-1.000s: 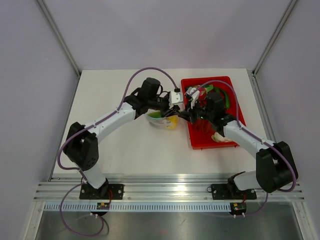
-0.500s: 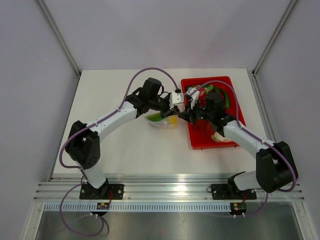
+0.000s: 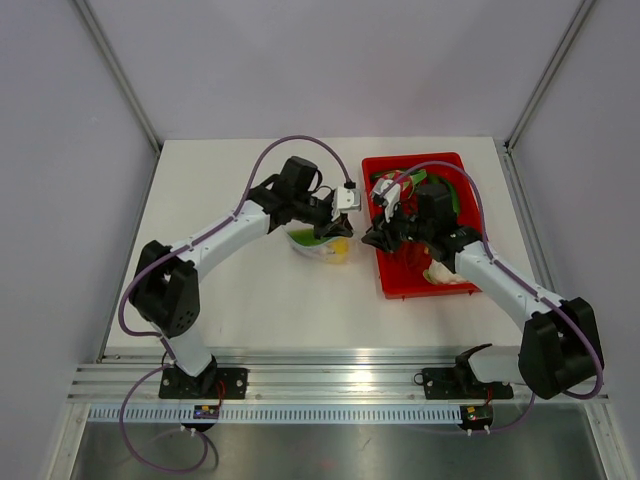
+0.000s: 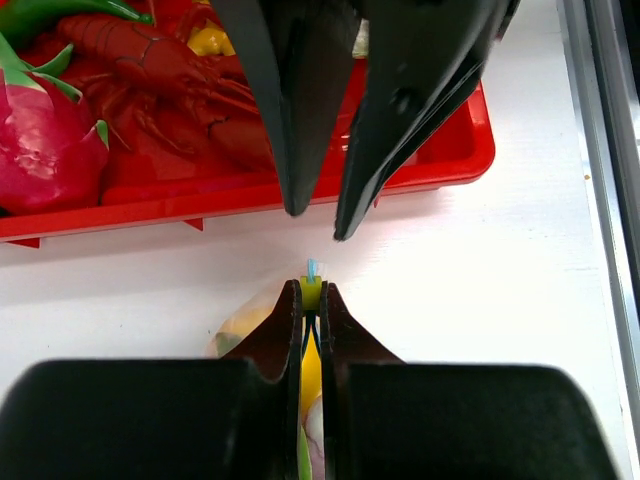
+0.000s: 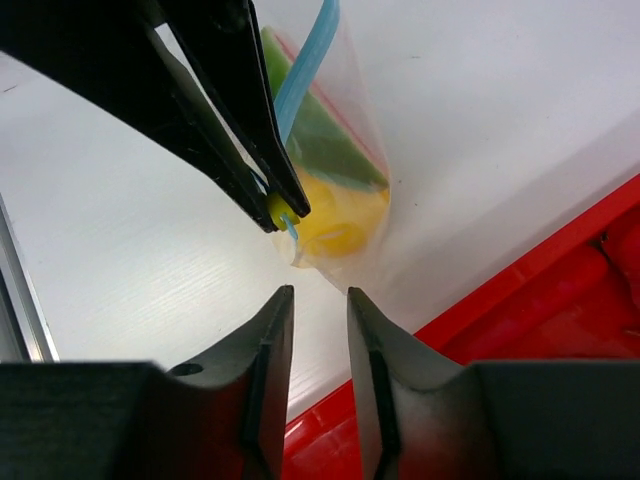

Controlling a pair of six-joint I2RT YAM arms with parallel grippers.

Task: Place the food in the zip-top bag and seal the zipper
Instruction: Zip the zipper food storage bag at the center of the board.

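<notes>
My left gripper [image 4: 311, 298] is pinched tight on the end of the zipper [image 5: 300, 70], the light-blue strip along the mouth of the zip-top bag [image 5: 345, 120]. A yellow-green piece shows between its fingertips, with a sliver of blue past it, in the left wrist view. My right gripper [image 5: 318, 300] holds nothing. Its jaws stand narrowly apart with bare table between them, tips just beside the pinched corner of the bag and facing the left fingers tip to tip.

The bag lies on the white table [image 3: 230, 300], close to the left wall of the red tray [image 3: 415, 158]. Through the clear plastic I see the yellow fruit [image 5: 335, 222] at the bottom and the green side of the watermelon wedge [image 5: 322, 140] above it.

From the right wrist, the left fingers [image 5: 215, 120] cross over the upper-left part of the bag and hide that stretch of its mouth. From the left wrist, the right fingers [image 4: 290, 110] hang in front of the tray and block its middle.

The tray holds a red lobster toy [image 4: 170, 85], a pink dragon fruit [image 4: 45, 135], a green piece [image 4: 60, 15] and a cream-coloured piece [image 3: 445, 275]. Purple cables [image 3: 300, 140] loop over both arms. A small dark tag [image 3: 207, 410] by the left arm's base carries marks too small for me to read.
</notes>
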